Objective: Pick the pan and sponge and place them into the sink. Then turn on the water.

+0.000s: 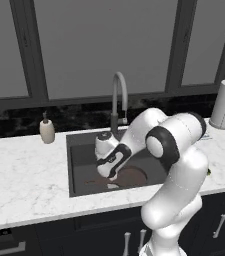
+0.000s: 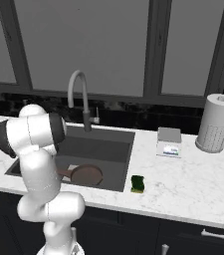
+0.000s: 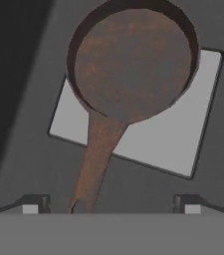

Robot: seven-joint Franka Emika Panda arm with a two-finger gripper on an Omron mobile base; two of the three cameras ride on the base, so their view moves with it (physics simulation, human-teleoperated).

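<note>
Gripper over the sink, fingers spread wide, holding nothing; pan handle end lies between the tips. Pan rests on sink floor, over the pale square patch. Sponge on counter, just right of basin. Faucet behind.

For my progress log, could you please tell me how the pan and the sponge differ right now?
The pan is round, dark brown and far larger; the sponge is a small green and yellow block. The pan already lies in the sink; the sponge sits on the counter just right of it. Neither is held by the hand.
</note>
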